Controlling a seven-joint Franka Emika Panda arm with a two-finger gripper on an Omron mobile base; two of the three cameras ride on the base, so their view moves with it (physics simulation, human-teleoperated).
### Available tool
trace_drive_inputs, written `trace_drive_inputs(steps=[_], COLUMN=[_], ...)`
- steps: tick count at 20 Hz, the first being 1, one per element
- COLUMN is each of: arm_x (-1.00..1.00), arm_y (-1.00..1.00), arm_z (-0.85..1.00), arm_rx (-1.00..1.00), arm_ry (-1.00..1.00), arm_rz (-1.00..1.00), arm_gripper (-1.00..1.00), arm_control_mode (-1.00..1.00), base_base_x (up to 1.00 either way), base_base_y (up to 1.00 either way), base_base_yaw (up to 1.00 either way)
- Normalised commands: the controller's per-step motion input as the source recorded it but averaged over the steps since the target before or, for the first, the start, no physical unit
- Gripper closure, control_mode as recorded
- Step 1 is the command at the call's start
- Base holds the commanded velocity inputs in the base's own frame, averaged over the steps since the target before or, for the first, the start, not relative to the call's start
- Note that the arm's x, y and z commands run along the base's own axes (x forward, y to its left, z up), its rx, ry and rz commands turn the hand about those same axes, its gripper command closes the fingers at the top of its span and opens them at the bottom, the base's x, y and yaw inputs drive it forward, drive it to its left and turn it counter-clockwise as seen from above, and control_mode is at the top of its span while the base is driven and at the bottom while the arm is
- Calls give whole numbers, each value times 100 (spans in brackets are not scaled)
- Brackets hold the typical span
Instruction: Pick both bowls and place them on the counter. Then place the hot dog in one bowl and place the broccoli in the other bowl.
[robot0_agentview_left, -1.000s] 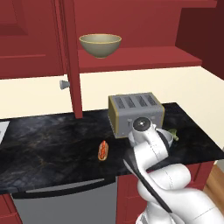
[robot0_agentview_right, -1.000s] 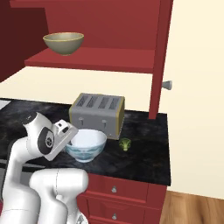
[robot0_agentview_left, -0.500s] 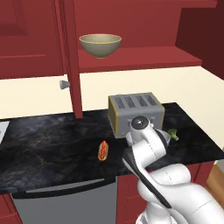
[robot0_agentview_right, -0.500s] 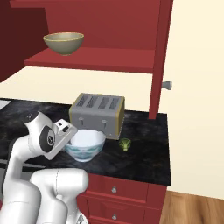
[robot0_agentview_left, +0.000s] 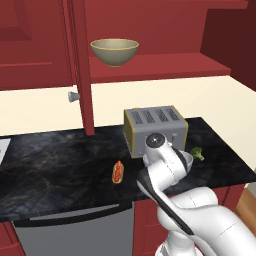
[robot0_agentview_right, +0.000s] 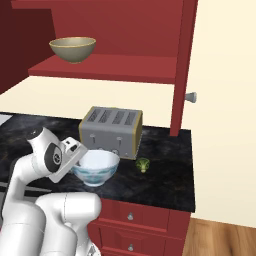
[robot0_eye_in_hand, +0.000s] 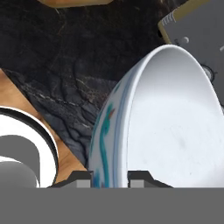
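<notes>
The white bowl with blue pattern (robot0_agentview_right: 98, 168) stands upright in front of the toaster, its foot on or just above the black counter (robot0_agentview_right: 165, 176). My gripper (robot0_agentview_right: 80, 159) is shut on the bowl's near-left rim. In the hand view the rim (robot0_eye_in_hand: 127, 109) runs down between the two fingertips of the gripper (robot0_eye_in_hand: 110, 178). From the left base view a sliver of this bowl (robot0_agentview_left: 188, 159) shows behind my wrist. The olive-tan bowl (robot0_agentview_left: 114, 51) (robot0_agentview_right: 73, 48) sits on the red shelf above. The hot dog (robot0_agentview_left: 117, 171) lies on the counter (robot0_agentview_left: 50, 160) left of my arm. The broccoli (robot0_agentview_left: 196, 153) (robot0_agentview_right: 143, 164) lies right of the white bowl.
A grey toaster (robot0_agentview_left: 155, 129) (robot0_agentview_right: 111, 132) stands just behind the white bowl. An open red cabinet door with a round knob (robot0_agentview_left: 73, 95) (robot0_agentview_right: 190, 97) hangs over the counter. The counter's front edge lies close below the bowl.
</notes>
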Motion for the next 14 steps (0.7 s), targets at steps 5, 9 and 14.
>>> trace_drive_inputs(steps=[5,9,14], arm_x=[8,11,14], arm_y=[0,0,0], arm_z=[-39,-37,-38], arm_rx=[9,10,8], arm_ry=[-10,-8,-5], arm_rz=[2,3,3], arm_gripper=[100,100,-100], arm_control_mode=[-100,-100,-100], base_base_x=[0,0,0], base_base_y=[0,0,0], base_base_yaw=[0,0,0])
